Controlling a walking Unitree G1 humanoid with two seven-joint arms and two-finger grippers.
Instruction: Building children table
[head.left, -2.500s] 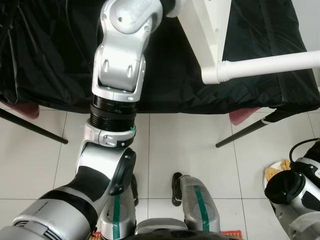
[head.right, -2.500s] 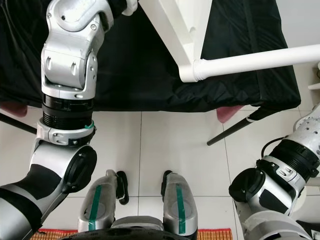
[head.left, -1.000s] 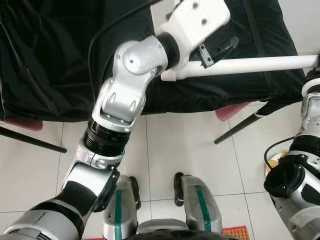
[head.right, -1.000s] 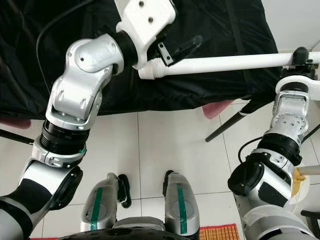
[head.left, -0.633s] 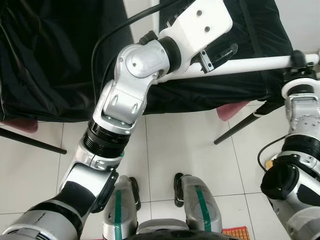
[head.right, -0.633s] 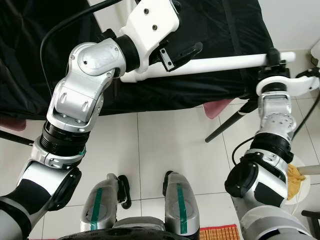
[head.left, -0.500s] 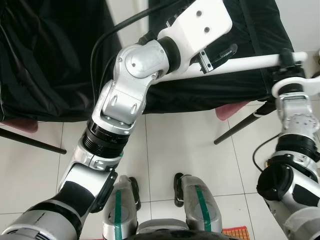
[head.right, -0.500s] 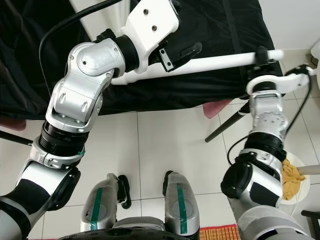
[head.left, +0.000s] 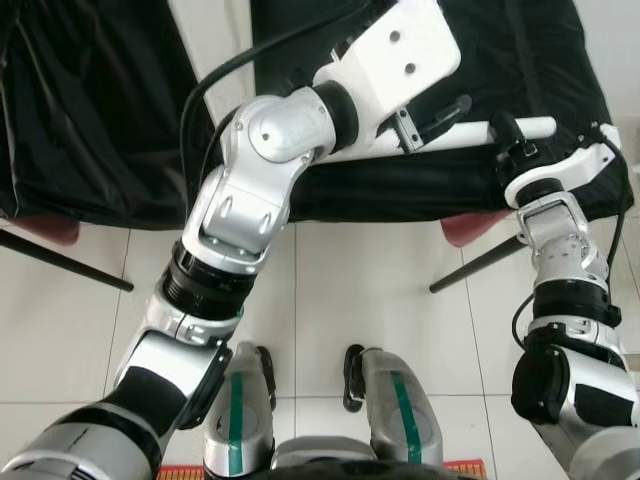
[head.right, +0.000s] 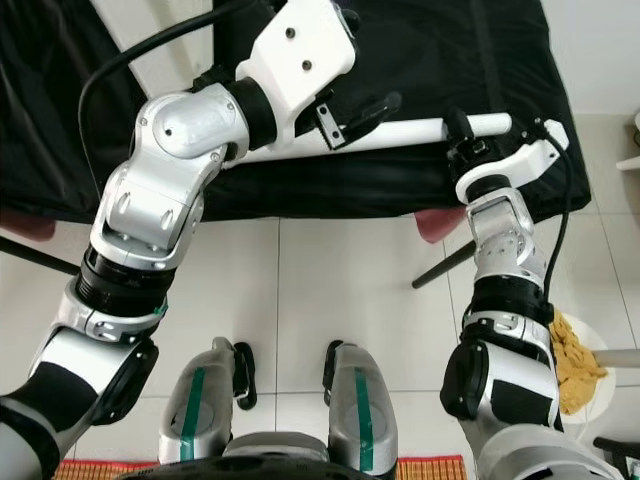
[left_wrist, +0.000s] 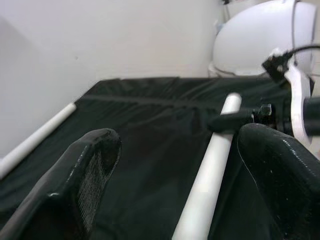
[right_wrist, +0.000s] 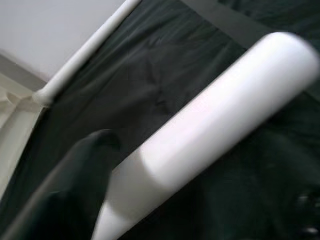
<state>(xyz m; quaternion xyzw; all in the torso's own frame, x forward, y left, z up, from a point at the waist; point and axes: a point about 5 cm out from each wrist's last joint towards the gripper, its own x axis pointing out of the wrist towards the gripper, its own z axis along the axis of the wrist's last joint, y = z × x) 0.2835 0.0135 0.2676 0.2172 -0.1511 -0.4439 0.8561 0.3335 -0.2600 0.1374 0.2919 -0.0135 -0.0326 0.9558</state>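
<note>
The white table leg lies nearly level above the black cloth that drapes the surface — one end near the left gripper, the other end free past the right gripper. In the left wrist view the leg runs between the two black fingers, which stand wide apart on either side of it, not pressing on it. The right gripper sits at the leg near its far end; in the right wrist view the leg lies close across one dark finger, but whether those fingers clasp it I cannot tell. A second white leg lies at the cloth's edge by the wall. Below are pale floor tiles, the robot's own feet — and a plate of yellow scraps beside the right arm.
</note>
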